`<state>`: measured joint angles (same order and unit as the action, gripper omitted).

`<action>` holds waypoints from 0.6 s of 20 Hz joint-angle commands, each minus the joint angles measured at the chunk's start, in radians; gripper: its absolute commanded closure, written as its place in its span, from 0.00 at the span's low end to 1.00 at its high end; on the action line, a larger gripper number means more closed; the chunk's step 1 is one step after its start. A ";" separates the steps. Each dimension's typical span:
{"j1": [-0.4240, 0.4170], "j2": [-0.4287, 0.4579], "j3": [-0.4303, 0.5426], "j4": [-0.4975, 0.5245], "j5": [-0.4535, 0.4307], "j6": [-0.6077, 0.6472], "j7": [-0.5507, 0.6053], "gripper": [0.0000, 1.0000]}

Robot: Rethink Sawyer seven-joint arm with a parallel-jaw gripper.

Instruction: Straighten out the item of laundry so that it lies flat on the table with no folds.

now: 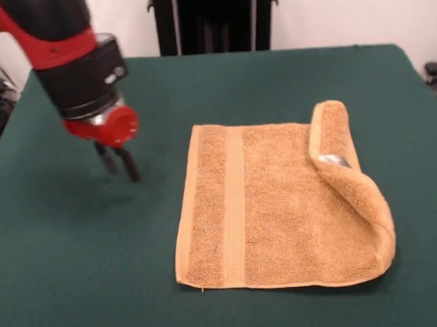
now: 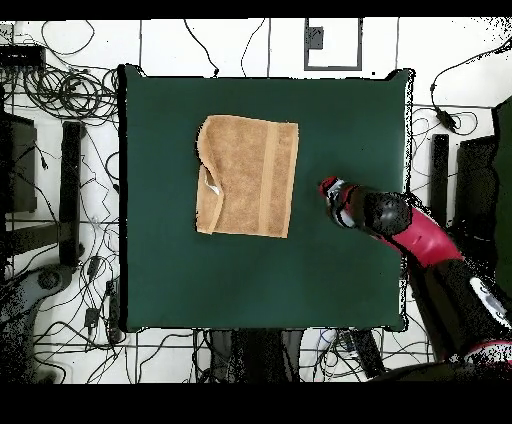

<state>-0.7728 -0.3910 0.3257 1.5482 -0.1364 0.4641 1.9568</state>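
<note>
The orange-tan towel [image 1: 272, 204] lies on the green table [image 1: 70, 274], right of the middle in the front view. Its left end lies flat, showing a woven band [image 1: 234, 206]. Its right end [image 1: 351, 178] is folded back over the towel, with a small white tag [image 1: 334, 159] at the fold. In the overhead view the towel [image 2: 255, 175] has this fold on its left side [image 2: 209, 180]. My gripper [image 1: 118, 163] hangs just above the table, left of the towel and apart from it, open and empty. In the overhead view the gripper [image 2: 328, 187] is right of the towel.
The table [image 2: 250, 280] has bare green cloth on all sides of the towel. Cables and stands lie on the floor around the table [image 2: 70, 100]. The black pedestal [image 1: 211, 21] stands at the far edge.
</note>
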 commanded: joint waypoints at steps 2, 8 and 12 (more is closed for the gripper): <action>0.036 0.025 0.128 -0.071 -0.127 0.075 -0.216 0.00; 0.030 0.031 0.140 -0.053 -0.156 0.068 -0.171 0.00; 0.038 0.026 0.141 -0.008 -0.154 0.030 -0.104 0.00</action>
<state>-0.7876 -0.3864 0.3420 1.5006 -0.2527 0.4645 1.9568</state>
